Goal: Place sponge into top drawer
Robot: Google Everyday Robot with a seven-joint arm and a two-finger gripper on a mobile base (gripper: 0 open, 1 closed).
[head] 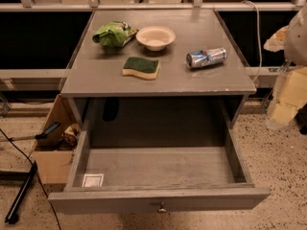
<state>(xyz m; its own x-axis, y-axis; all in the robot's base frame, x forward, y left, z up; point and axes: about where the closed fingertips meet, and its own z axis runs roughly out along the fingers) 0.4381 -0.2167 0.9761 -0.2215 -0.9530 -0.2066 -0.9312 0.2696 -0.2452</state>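
The sponge (140,67), dark green on top over pale yellow foam, lies flat on the grey table top (96,75), near the middle front. The top drawer (158,199) below is pulled fully open toward me. It has a round metal knob (161,207) on its front and a white label (93,179) in its front left corner, with a dark, rounded object at the back left inside. My gripper (286,99) is a pale blurred shape at the right edge of the view. It is off the table's right side, far from the sponge and holding nothing I can make out.
On the table behind the sponge are a light green snack bag (113,33), a pale bowl (156,37) and a can lying on its side (206,57). A cardboard box (50,152) and a black pole (19,195) are on the floor at left.
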